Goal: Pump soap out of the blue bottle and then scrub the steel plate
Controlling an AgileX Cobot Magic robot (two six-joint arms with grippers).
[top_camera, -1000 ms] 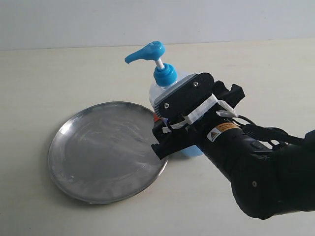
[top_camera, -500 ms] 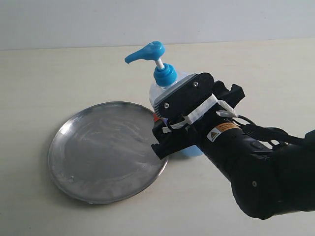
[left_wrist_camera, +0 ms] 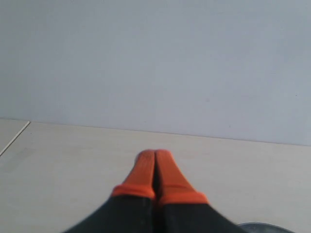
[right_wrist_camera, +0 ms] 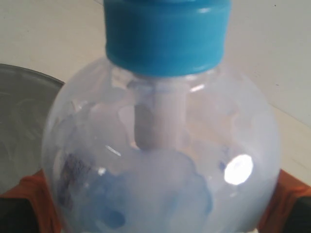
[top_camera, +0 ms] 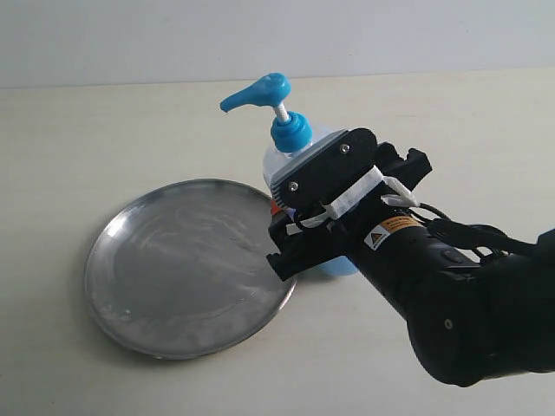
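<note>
Only the left arm moved — right claw (top_camera: 293, 212) clamps blue bottle (top_camera: 289, 132), hiding lower body; left claw (left_wrist_camera: 155, 167) fingers together.

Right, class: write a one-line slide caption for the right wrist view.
Right gripper shut on the blue bottle, orange fingers at either side, steel plate beside it.

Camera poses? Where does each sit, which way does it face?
Exterior: off the arms, looking down on the round grey steel plate, the clear pump bottle with blue head and the right arm.
Left wrist: on the left arm, facing along the shut orange-tipped left gripper, across the table to a wall.
Right wrist: on that arm, close on the bottle, flanked by the right gripper.
Shared: exterior and right wrist both show bottle and plate.
</note>
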